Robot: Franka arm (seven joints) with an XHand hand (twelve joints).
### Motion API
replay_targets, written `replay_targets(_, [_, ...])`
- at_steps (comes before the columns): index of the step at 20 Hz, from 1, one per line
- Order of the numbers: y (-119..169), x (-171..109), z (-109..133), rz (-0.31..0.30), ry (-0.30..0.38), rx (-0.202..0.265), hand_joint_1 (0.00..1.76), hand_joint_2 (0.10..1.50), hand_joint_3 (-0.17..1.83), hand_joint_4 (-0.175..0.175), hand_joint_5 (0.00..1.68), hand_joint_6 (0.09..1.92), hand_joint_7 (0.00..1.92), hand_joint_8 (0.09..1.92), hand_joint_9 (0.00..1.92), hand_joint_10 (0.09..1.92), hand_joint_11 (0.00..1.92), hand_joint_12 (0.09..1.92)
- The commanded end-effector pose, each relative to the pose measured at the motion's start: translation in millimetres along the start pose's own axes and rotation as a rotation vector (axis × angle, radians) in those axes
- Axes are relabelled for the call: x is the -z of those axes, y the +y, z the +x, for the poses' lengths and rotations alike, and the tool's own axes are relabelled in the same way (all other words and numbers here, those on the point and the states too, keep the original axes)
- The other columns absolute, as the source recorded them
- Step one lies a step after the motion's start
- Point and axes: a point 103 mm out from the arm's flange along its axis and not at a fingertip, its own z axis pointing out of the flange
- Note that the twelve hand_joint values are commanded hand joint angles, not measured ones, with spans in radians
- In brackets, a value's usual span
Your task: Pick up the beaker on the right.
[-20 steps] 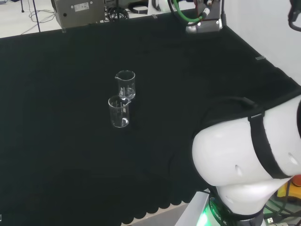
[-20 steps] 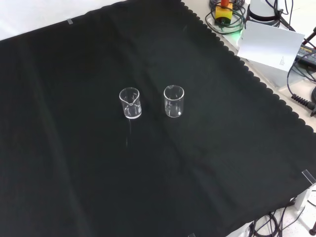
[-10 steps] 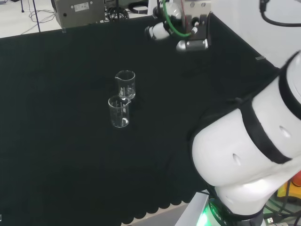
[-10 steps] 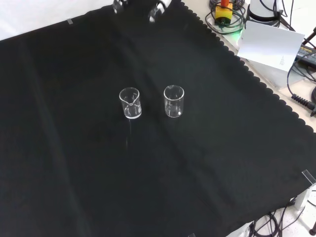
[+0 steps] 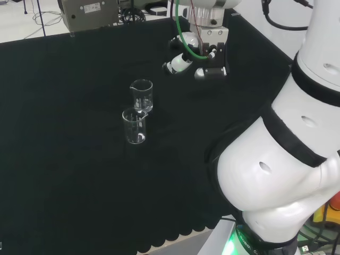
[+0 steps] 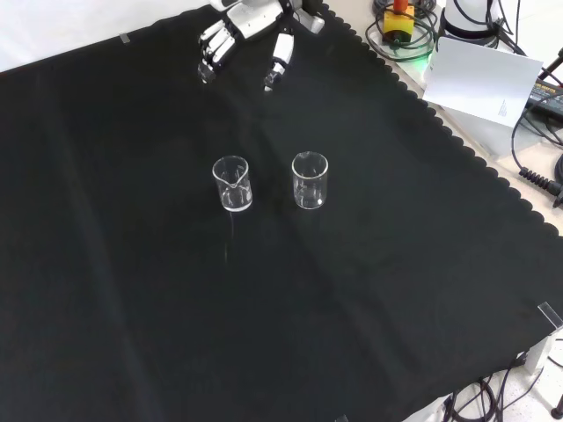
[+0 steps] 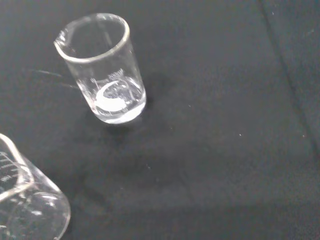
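Two clear glass beakers stand upright and close together in the middle of the black cloth. In the front view they stand side by side: the left beaker point(image 6: 232, 184) and the right beaker point(image 6: 310, 180). In the head view one beaker point(image 5: 142, 95) stands behind the other beaker point(image 5: 134, 126). My hand point(image 5: 184, 62) hovers above the cloth, to the right of the beakers in the head view and apart from them. The front view has the hand point(image 6: 249, 21) at its top, fingers point(image 6: 209, 54) relaxed and spread, holding nothing. The wrist view looks down on one whole beaker point(image 7: 102, 70) and part of a second beaker point(image 7: 27, 207).
The cloth's scalloped edge point(image 6: 440, 123) runs down the right of the front view, with a white card point(image 6: 479, 79) and cables beyond it. Grey equipment point(image 5: 87, 11) stands past the cloth's far edge in the head view. The arm's white links point(image 5: 281, 159) take up that view's right.
The hand has come down and in toward the beakers, from the head view's top edge to lower over the cloth. The arm's links have swung along. Both beakers stay put.
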Motion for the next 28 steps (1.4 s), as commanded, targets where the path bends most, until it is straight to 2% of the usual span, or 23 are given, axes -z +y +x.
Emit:
replay_targets(1, [62,-20,14,-0.085,0.124,0.101,0.74,0.8,0.38,-0.041,0.33,0.09,0.2,0.71,0.34,0.7,0.04,1.42])
replay_targets(9, [80,-44,19,-0.059,0.156,0.142,0.77,0.71,0.51,-0.041,0.35,0.09,0.21,0.71,0.35,0.7,0.04,1.42])
replay_targets(13, [86,-55,26,-0.046,0.169,0.177,0.77,0.7,0.52,-0.041,0.35,0.09,0.21,0.71,0.35,0.7,0.04,1.42])
replay_targets(22, [90,-86,31,-0.019,0.248,0.243,0.82,0.64,0.55,-0.04,0.45,0.09,0.31,0.72,0.44,0.7,0.07,1.42])
replay_targets(28, [94,-106,28,0.003,0.282,0.257,0.84,0.61,0.57,-0.04,0.48,0.09,0.33,0.72,0.47,0.68,0.09,1.41])
